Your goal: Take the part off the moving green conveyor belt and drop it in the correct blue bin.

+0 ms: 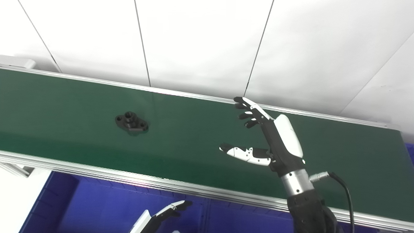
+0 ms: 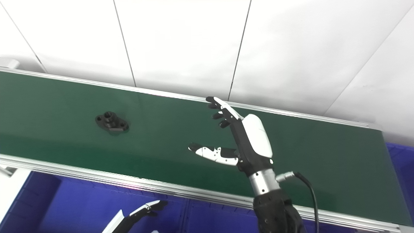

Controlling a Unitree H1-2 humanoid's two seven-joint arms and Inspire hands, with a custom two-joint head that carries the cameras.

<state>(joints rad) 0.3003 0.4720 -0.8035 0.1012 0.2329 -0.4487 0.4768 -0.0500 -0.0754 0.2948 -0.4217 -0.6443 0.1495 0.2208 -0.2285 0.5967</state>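
Observation:
A black flanged part (image 1: 131, 122) with a raised round boss lies on the green conveyor belt (image 1: 194, 136), left of centre; it also shows in the right eye view (image 2: 112, 122). My right hand (image 1: 270, 139) hovers over the belt, well to the right of the part, open and empty, fingers spread and thumb pointing left. Only the fingertips of my left hand (image 1: 165, 212) show at the bottom edge, below the belt over a blue bin (image 1: 106, 207); they hold nothing that I can see.
The belt has aluminium rails (image 1: 194, 189) along its near and far edges. Blue bins lie below the near rail, and another blue edge (image 1: 410, 152) shows at the far right. White wall panels stand behind the belt.

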